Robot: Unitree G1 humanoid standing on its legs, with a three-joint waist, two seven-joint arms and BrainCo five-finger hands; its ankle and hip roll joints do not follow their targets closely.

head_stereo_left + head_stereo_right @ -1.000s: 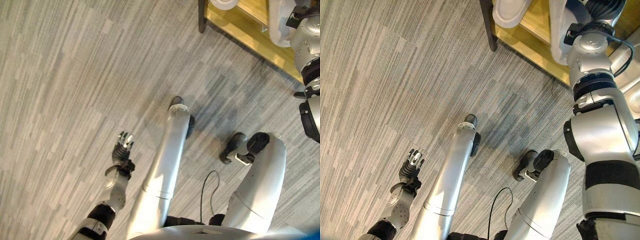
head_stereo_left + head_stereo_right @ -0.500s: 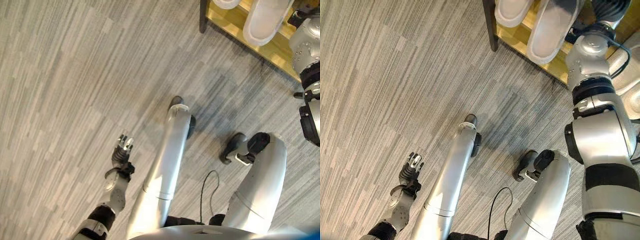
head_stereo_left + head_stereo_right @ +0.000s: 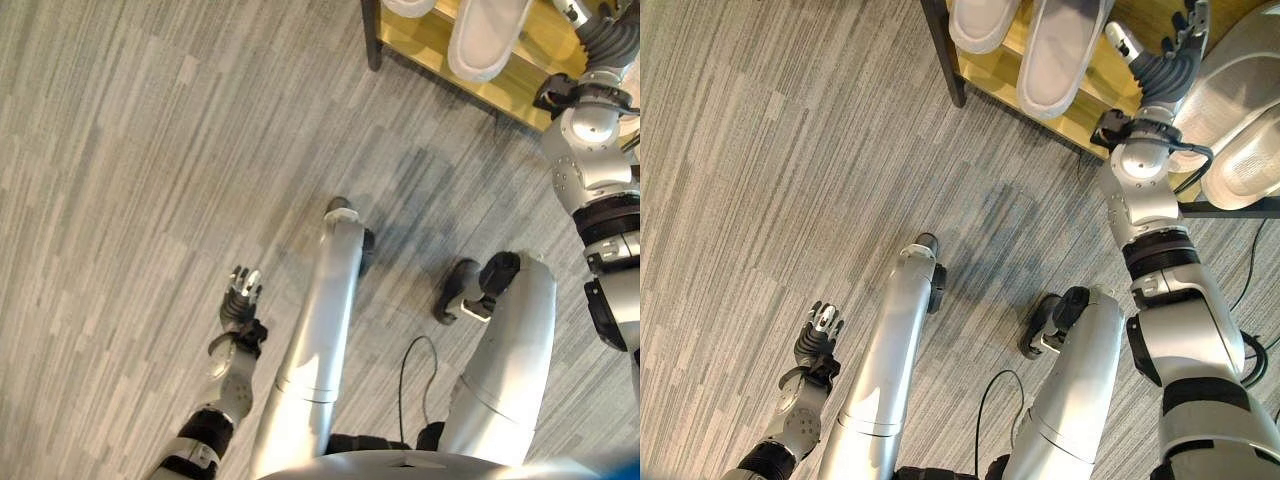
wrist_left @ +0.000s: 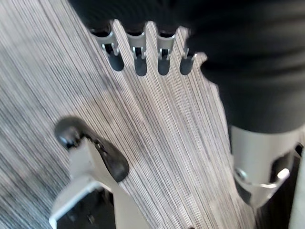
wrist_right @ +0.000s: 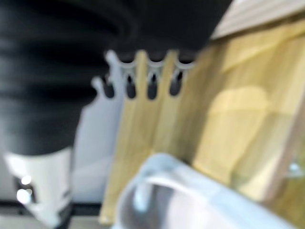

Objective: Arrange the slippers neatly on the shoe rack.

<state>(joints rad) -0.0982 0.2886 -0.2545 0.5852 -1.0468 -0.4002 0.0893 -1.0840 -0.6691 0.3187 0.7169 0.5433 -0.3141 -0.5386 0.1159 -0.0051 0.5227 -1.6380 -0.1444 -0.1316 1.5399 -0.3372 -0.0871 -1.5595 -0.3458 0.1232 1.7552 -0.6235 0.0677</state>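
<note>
I see the wooden shoe rack (image 3: pixel 1040 95) at the far right, its dark post (image 3: pixel 943 55) at its left end. Two white slippers (image 3: pixel 1055 55) lie side by side on its shelf. My right hand (image 3: pixel 1167 62) hovers just right of them, fingers spread, holding nothing. My left hand (image 3: pixel 818 335) hangs low on the near left over the grey floor (image 3: pixel 760 150), fingers relaxed and empty.
</note>
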